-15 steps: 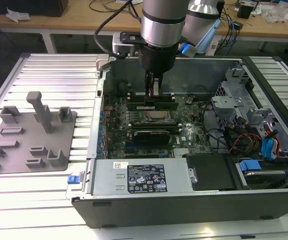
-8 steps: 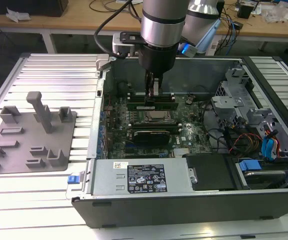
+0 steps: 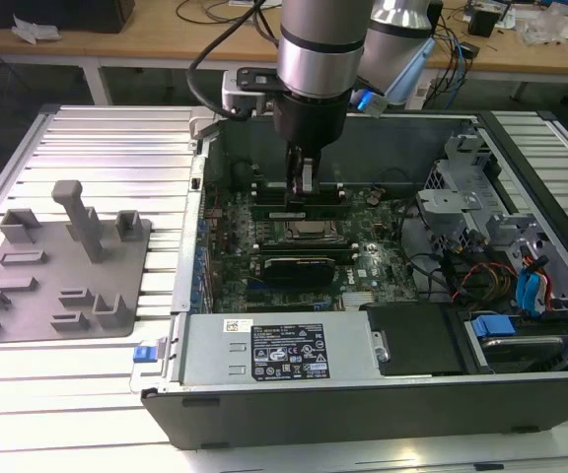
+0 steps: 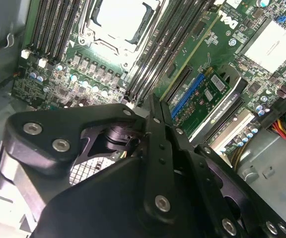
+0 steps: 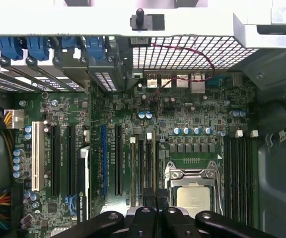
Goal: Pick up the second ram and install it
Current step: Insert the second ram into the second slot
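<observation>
**Inspector:** Where is the gripper?

**Onlooker:** It is down inside the open case, over the memory slots between the CPU socket and the graphics card. In the second wrist view its fingers are pressed together with only a thin seam between them. I see a thin green stick pinched.

**Inspector:** And the second ram?

**Onlooker:** The second ram, a green stick, is held on edge between the tips, not yet in a slot. The grey holder tray lies well apart, at the exterior view's left.

**Inspector:** What are the hazards?

**Onlooker:** I judge there are three.
- **Uneven seating:** the tips bear near the middle of the stick. If it sits slightly askew, one end may seat while the other rides up, and the contacts would not mate.
- **Slipping off the edge:** the top edge is narrow. Closed tips that are slightly off line could slide off and strike the socket or the small parts on the motherboard.
- **Latches:** I cannot make out whether the slot latches are open. Pressing against a closed one would load the board and flex it.
</observation>
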`<control>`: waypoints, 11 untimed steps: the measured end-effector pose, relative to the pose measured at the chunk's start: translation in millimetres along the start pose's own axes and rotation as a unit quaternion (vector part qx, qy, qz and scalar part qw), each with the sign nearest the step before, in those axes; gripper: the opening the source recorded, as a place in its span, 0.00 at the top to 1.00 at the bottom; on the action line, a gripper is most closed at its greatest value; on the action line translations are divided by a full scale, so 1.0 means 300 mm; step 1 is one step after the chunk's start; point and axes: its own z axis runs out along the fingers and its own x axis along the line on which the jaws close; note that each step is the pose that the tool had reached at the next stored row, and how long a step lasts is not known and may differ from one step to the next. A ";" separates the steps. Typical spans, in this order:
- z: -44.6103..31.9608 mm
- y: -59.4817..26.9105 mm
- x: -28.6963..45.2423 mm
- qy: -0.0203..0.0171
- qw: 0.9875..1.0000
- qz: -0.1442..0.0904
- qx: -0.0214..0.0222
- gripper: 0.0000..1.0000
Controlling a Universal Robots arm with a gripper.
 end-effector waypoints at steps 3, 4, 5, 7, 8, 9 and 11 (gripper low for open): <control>0.019 -0.001 0.000 0.000 1.000 0.000 0.000 0.91; 0.020 -0.001 0.001 0.000 1.000 0.000 0.000 0.91; 0.022 -0.001 0.001 0.000 1.000 0.000 0.000 0.91; 0.026 -0.001 0.001 0.000 1.000 0.000 0.000 0.91; 0.028 -0.001 0.001 0.000 1.000 0.000 0.000 0.91; 0.036 -0.002 0.001 0.000 1.000 0.000 0.000 0.91; 0.056 -0.002 0.001 0.000 1.000 0.000 0.000 0.91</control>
